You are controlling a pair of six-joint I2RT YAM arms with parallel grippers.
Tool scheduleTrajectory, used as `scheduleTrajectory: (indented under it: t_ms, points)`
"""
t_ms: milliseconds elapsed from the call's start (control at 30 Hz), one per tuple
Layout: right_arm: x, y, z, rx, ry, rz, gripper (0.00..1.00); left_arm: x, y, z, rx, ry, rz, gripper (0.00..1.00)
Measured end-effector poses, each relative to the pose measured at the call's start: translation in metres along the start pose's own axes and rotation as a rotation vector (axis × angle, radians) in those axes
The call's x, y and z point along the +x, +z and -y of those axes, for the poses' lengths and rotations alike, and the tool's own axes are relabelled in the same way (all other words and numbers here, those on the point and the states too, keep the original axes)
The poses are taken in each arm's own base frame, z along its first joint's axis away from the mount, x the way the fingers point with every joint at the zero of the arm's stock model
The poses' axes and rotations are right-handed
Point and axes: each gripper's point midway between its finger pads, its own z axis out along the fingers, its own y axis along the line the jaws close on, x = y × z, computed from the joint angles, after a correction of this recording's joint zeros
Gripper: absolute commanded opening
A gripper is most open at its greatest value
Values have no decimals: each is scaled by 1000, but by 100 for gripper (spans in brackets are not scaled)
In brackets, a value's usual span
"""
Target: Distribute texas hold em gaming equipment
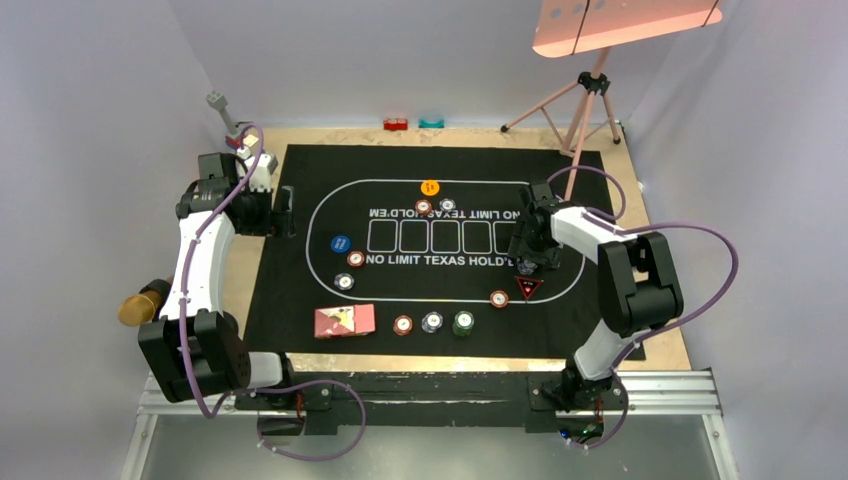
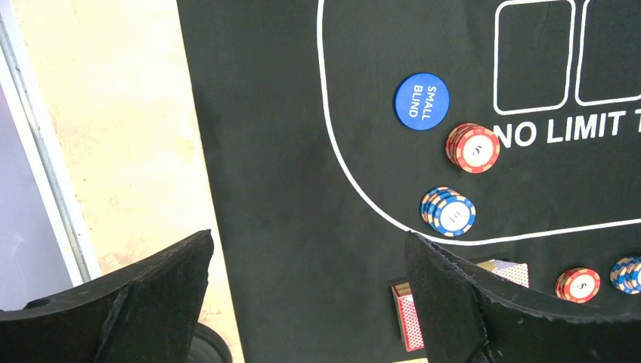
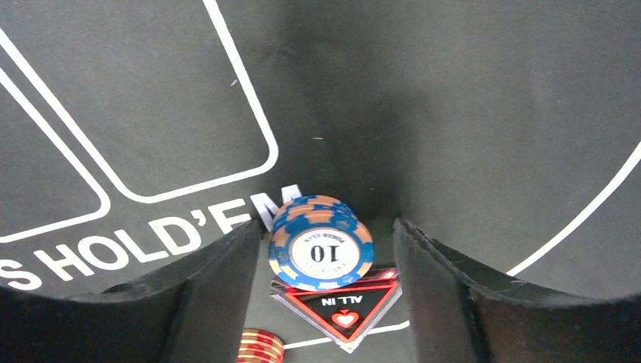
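1. Hovering low over the right side of the black mat [image 1: 300, 200], the right gripper [image 1: 527, 262] stands part open around a blue chip stack [image 3: 321, 246]. Narrow gaps show on both sides, so nothing is gripped.
2. That stack sits on the mat between the fingers, right against the triangle marker [image 3: 342, 308], which lies on the side nearer the arm bases.
3. The left gripper [image 2: 308, 238] gapes wide and empty over the mat's left edge. The right arm is by far the nearer to this stack.
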Motion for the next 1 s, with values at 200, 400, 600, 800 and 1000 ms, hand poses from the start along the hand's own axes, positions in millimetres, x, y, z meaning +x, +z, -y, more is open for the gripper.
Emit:
scheduleTrajectory:
  t_ms: [200,400,600,800,1000]
  points:
    - [0,-3,6,18,7,0,77,0,0,0,0,0,0,100]
    - [-17,-35,4,-10,11,99,77,0,0,0,0,0,0,100]
    - [-20,-97,-52,-149,-132,239,84,0,0,0,0,0,0,100]
    - [39,-146,-114,-352,-372,245,92,0,0,0,0,0,0,100]
    - [104,-147,-129,-401,-561,154,94,0,0,0,0,0,0,100]
